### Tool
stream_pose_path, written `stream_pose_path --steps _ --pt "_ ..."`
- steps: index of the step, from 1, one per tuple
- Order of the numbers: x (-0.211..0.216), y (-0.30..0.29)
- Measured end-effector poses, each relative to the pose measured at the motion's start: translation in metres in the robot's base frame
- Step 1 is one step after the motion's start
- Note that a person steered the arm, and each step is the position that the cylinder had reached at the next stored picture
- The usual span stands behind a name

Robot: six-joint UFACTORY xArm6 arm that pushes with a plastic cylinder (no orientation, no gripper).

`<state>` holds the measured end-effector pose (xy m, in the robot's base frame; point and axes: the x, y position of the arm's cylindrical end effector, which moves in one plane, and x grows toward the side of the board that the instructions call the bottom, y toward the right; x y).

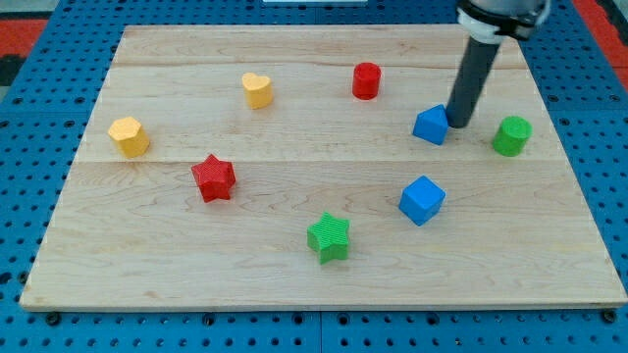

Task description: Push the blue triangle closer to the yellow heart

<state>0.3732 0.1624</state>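
The blue triangle (pixel 430 125) lies on the wooden board at the view's right, upper half. My tip (pixel 457 125) rests just to the right of it, touching or nearly touching its right side. The dark rod rises from there toward the view's top. The yellow heart (pixel 257 89) lies far to the view's left of the triangle, near the board's top.
A red cylinder (pixel 366 80) stands between heart and triangle, slightly higher. A green cylinder (pixel 511 135) is right of my tip. A blue cube (pixel 422 199), green star (pixel 329 237), red star (pixel 214 177) and yellow hexagon (pixel 129 136) lie elsewhere.
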Motion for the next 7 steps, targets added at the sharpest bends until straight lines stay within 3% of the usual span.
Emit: stream_pose_path --steps 1,5,6,7 --pt "0.012 -0.039" --pt "0.081 -0.085" --pt "0.047 -0.168" --pt "0.011 -0.18"
